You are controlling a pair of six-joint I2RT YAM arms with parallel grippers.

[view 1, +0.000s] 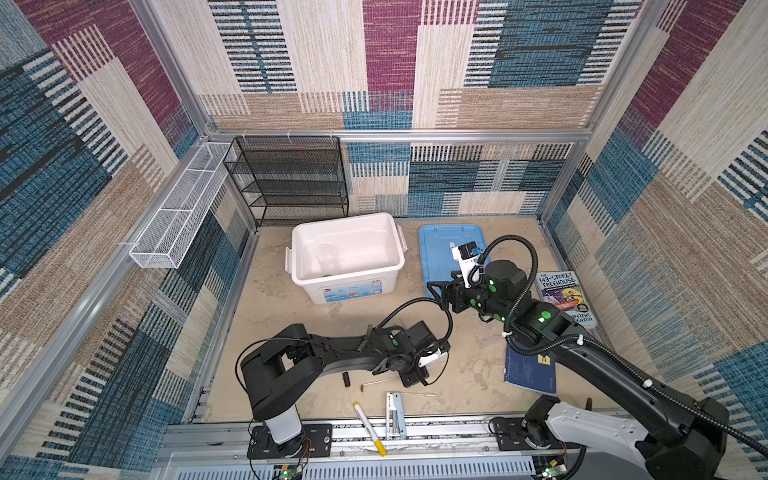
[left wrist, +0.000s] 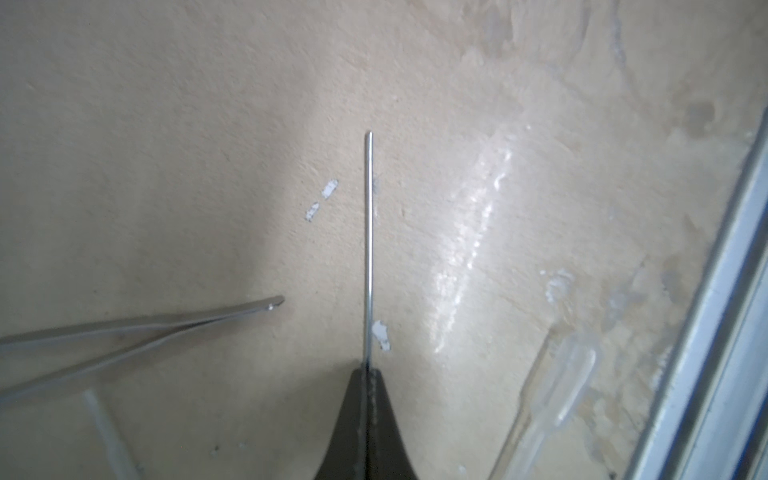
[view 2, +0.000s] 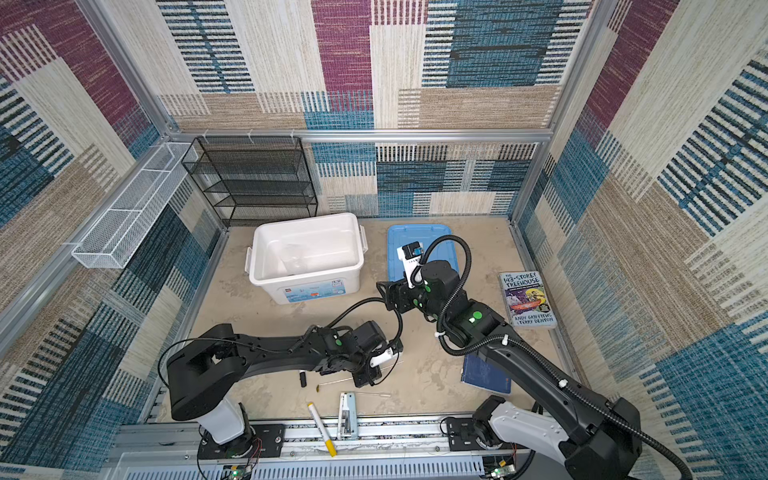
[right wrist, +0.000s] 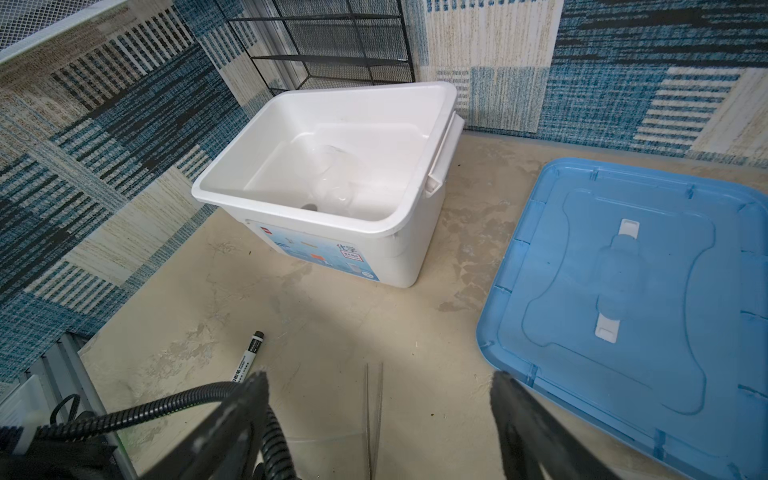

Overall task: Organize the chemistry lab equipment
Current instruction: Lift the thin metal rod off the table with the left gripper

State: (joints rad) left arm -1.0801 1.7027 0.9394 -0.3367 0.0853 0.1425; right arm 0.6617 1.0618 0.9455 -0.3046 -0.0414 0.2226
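My left gripper is shut on one end of a thin rod, which sticks straight out from the closed fingertips just above the floor. Metal tweezers lie beside it, and a clear pipette lies on the other side. In both top views the left gripper is low near the front. The right gripper hangs open and empty above the two thin arms of the tweezers on the floor. A clear beaker lies inside the white bin.
A blue lid lies right of the bin. Two books sit under the right arm. A black marker, a yellow-tipped marker and a white and pale blue oblong object lie by the front rail. A black wire shelf stands at the back.
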